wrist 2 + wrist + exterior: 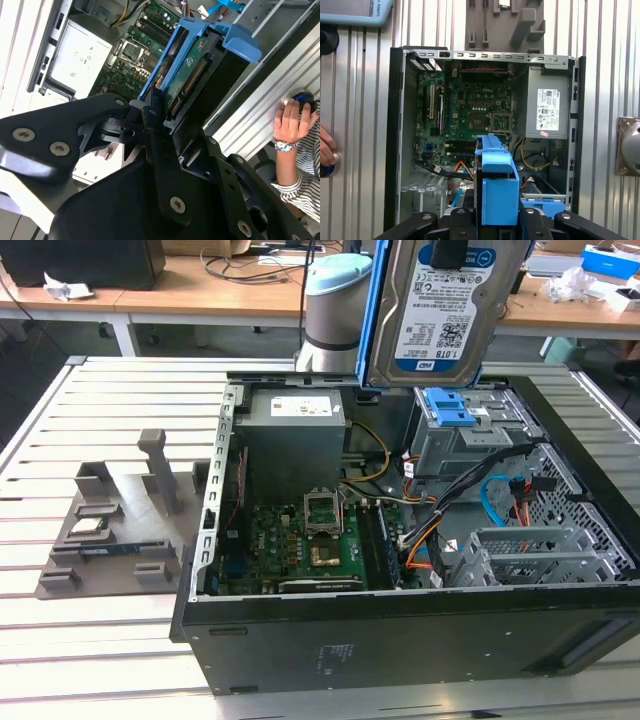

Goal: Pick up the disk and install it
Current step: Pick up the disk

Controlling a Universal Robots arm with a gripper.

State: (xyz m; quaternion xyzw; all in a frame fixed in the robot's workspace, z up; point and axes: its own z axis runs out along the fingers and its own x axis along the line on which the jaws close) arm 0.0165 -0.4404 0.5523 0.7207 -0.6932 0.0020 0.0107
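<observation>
Disk position: the disk [440, 320] hangs upright at 1 o'clock in the exterior view. It is clear above the open computer case [400, 640], with its label facing the camera.
Pincer state: the pincer [160, 125] is clenched on one end of the disk, with a black finger on each flat side.
Weight (judged): dense for its size, so expect it to swing if moved sharply.
Stiffness (judged): the metal body is rigid. The blue carrier frame [497, 190] is plastic and likely to flex.
Fragility (judged): shock-sensitive. The bare circuit board and connector in the second wrist view should take no load.
Slip (judged): smooth metal faces give little friction.
Grip zone (judged): the narrow metal sides or the carrier rails, away from the connector end.
Receiving area: the grey drive bay [450, 445] with its blue latch [447, 405] lies directly below the disk, at 6 o'clock from it.
Obstructions: loose cables [420, 530] lie at 7 o'clock from the bay.
Surface: slatted metal worktop [100, 640]. A grey fixture [120, 530] stands at 9 o'clock from the case.
Room: wooden desks [200, 295] stand at 12 o'clock. A person's hand [290, 120] rests at the worktop's edge.
</observation>
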